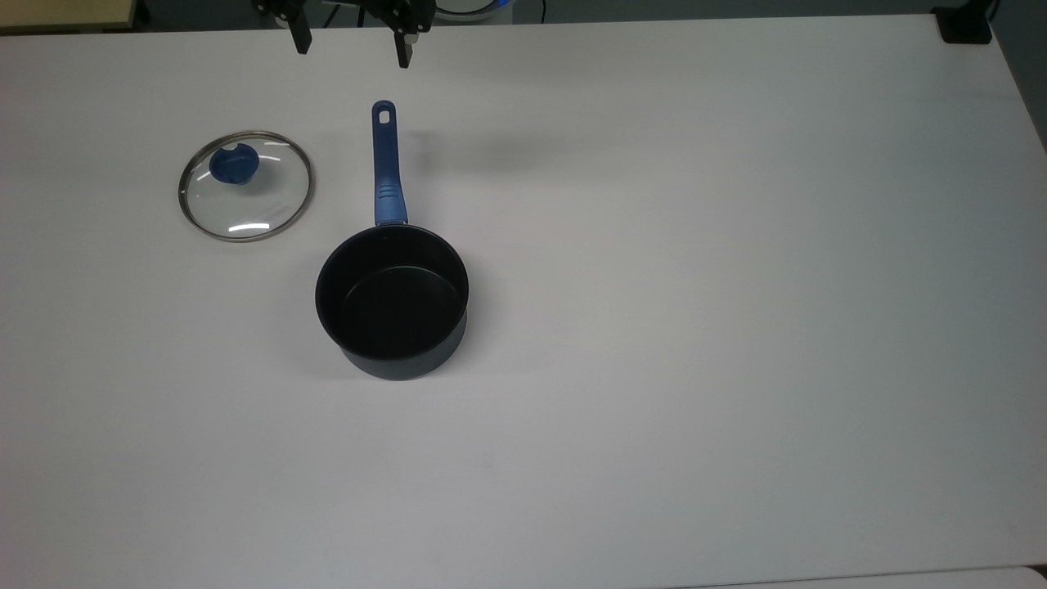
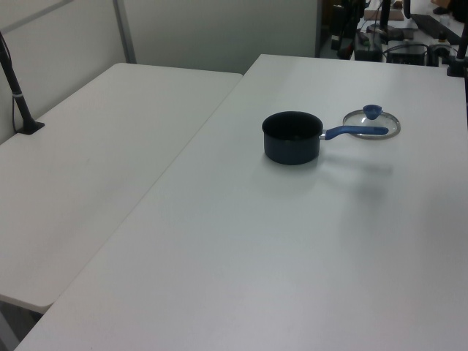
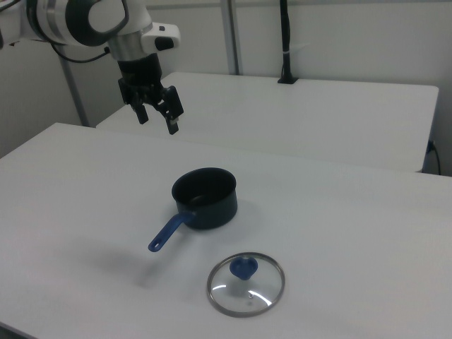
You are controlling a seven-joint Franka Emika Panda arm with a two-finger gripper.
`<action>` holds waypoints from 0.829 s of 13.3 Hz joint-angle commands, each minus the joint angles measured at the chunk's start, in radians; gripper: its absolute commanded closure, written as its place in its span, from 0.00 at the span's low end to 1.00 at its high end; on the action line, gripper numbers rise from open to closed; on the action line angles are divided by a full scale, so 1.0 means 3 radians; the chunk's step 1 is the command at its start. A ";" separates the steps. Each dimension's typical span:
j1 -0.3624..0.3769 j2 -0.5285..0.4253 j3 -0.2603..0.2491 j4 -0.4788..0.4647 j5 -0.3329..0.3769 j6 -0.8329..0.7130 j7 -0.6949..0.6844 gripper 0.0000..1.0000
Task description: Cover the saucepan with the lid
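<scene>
White table (image 1: pixel 695 327), wide and flat, carries everything we log here. A second white table (image 3: pixel 332 113) stands beyond it in the right view, with a black post (image 3: pixel 285 42) rising from its far edge.

Robot arm (image 3: pixel 85 21) reaches in from the right view's upper left. Its gripper (image 3: pixel 158 119) hangs well above the tabletop, fingers spread apart and holding nothing; in the top view we see it at the upper edge (image 1: pixel 352 47), above the tip of the pan handle.

The saucepan (image 1: pixel 393 303) sits upright on the table, black inside and uncovered, its blue handle (image 1: pixel 386 164) pointing toward the top view's upper edge.

The lid (image 1: pixel 245 186) lies flat on the table, knob (image 1: pixel 234 164) up, near the handle on the top view's left, apart from the pan.
</scene>
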 commanded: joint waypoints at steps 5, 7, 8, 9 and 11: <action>0.0045 -0.0012 -0.0061 -0.0025 0.0086 0.0025 -0.0050 0.00; 0.0040 -0.0017 -0.0061 -0.0025 0.0086 0.0025 -0.0045 0.00; 0.0035 -0.0023 -0.0061 -0.0025 0.0081 0.0015 -0.0086 0.00; 0.0029 -0.0023 -0.0061 -0.0030 0.0030 -0.0001 -0.0198 0.00; -0.0057 -0.0023 -0.0122 -0.0086 -0.0031 -0.0067 -0.0849 0.00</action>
